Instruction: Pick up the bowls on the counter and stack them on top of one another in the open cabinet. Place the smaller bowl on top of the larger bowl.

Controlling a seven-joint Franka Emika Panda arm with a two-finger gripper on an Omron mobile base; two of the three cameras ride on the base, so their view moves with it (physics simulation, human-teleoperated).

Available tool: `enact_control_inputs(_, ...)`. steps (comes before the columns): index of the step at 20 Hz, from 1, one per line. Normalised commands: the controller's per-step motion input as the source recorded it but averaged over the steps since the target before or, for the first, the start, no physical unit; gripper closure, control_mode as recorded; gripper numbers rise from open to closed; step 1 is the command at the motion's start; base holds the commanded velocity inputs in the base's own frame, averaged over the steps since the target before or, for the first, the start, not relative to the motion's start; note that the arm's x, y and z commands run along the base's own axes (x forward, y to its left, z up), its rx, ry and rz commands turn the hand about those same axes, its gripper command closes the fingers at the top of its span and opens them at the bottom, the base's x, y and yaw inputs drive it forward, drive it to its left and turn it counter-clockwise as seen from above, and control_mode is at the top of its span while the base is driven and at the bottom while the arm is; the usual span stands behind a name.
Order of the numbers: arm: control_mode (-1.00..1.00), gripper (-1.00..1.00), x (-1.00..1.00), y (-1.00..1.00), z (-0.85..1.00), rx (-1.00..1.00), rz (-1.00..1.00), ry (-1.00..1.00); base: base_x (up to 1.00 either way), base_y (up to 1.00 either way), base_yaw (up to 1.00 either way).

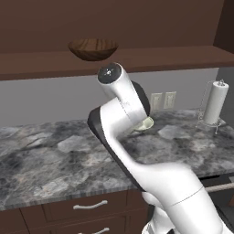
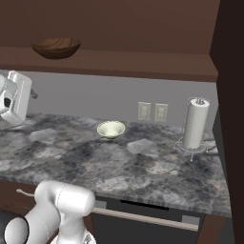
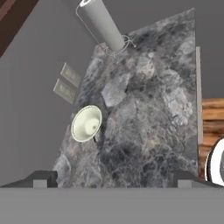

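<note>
On the tabletop (image 2: 143,167), close to the back wall and just left of the two wall outlets (image 2: 152,112), the smaller bowl (image 2: 111,129) stood upright on its foot with nothing touching it; in the hand view it appeared as a pale disc (image 3: 86,124) ahead of the fingers (image 3: 41,178), apart from them. The larger bowl (image 1: 93,48) already rested on the shelf board of the open cabinet (image 2: 143,64), upright and near the front edge, so that its wide mouth was free to receive the second bowl; by that arrangement the first half of the task appeared done and the cream bowl remained to be fetched. The fingers stood released and spread wide, grasping nothing; that setting suited an approach to a rim, since a wide gap would allow one finger inside the bowl and one outside. The hand hung above the tabletop, looking down at the bowl at an angle. A paper towel holder (image 2: 195,125) stood well to the side of the bowl, clear of the likely approach path; the drawers (image 1: 90,208) lay below the slab.
</note>
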Motion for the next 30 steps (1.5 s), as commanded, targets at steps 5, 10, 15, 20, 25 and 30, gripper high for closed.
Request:
enact_control_inputs(5, -1.00, -1.00, 0.12, -0.14, -0.31, 0.04, 0.03, -0.06, 0.00, 0.00, 0.00)
enact_control_inputs(10, -1.00, -1.00, 0.07, -0.14, -0.29, 0.03, 0.03, -0.06, 0.00, 0.00, 0.00)
enact_control_inputs(15, -1.00, -1.00, 0.04, -0.09, -0.22, 0.02, 0.01, -0.05, 0.00, 0.00, 0.00)
enact_control_inputs(20, -1.00, -1.00, 0.15, -0.04, -0.19, 0.02, -0.04, -0.02, 0.00, 0.00, 0.00)
enact_control_inputs(25, -1.00, -1.00, 0.32, -0.03, -0.23, 0.00, -0.06, 0.00, 0.00, 0.00, 0.00)
enact_control_inputs(30, -1.00, -1.00, 0.33, -0.08, -0.28, 0.01, -0.05, -0.01, 0.00, 0.00, 0.00)
